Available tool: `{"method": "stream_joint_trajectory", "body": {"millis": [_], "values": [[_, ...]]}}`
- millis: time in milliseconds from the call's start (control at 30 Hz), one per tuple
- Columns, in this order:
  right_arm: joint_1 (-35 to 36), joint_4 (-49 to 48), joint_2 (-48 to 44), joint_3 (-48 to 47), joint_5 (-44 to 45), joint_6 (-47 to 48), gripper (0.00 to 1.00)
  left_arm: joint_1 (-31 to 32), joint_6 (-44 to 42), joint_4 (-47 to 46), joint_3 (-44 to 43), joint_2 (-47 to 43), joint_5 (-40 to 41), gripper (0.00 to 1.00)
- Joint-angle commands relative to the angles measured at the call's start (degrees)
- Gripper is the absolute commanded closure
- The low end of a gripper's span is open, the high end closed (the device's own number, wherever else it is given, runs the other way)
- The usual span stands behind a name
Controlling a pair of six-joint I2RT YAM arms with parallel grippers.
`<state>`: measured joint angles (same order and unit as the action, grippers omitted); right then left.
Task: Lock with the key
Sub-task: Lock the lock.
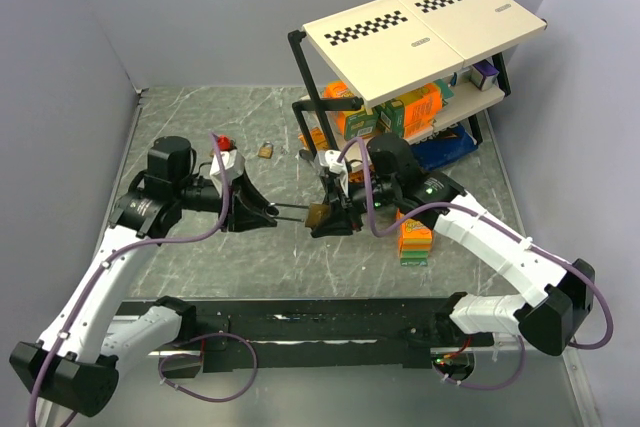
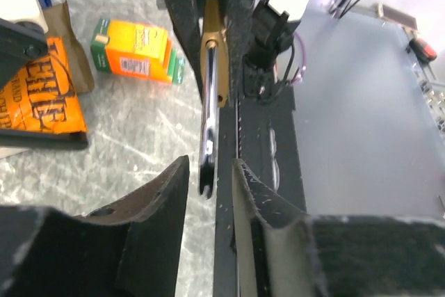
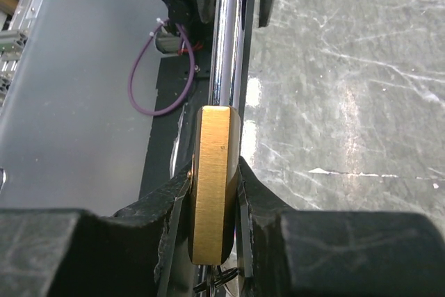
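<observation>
My right gripper [image 1: 335,217] [image 3: 214,168] is shut on the body of a brass padlock [image 1: 318,215] [image 3: 214,186], held edge-on above the table. The padlock's long silver shackle [image 1: 290,212] [image 3: 226,67] runs straight out to my left gripper [image 1: 270,215] [image 2: 210,168]. In the left wrist view the shackle's tip [image 2: 207,172] lies between the open jaws with a gap on each side. The brass body [image 2: 212,53] shows at the far end. Thin dark loops [image 3: 219,284] hang under the padlock. I cannot make out the key itself.
A black-framed shelf with a checker-marked white top [image 1: 420,27] stands at the back right, with orange boxes under it. An orange box [image 1: 415,240] [image 2: 135,50] lies by the right arm. A small brass object [image 1: 265,150] and a red item [image 1: 226,140] lie farther back.
</observation>
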<state>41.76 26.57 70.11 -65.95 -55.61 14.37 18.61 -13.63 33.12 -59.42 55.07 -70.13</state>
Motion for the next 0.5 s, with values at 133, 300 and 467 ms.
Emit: {"method": "stream_joint_trajectory", "body": {"millis": [133, 300, 467], "values": [[0.1, -9.7, -3.7, 0.4, -2.7, -5.8, 1.0, -0.4, 10.2, -11.5, 1.5, -1.3, -2.9, 0.71], [0.0, -12.1, -3.9, 0.7, -2.7, -7.9, 1.0, -0.4, 12.9, -15.0, 2.5, -1.5, -2.5, 0.67], [0.2, -12.3, -3.4, 0.2, -2.9, -7.8, 1.0, -0.4, 13.0, -15.8, 3.0, -1.1, -2.6, 0.67]]}}
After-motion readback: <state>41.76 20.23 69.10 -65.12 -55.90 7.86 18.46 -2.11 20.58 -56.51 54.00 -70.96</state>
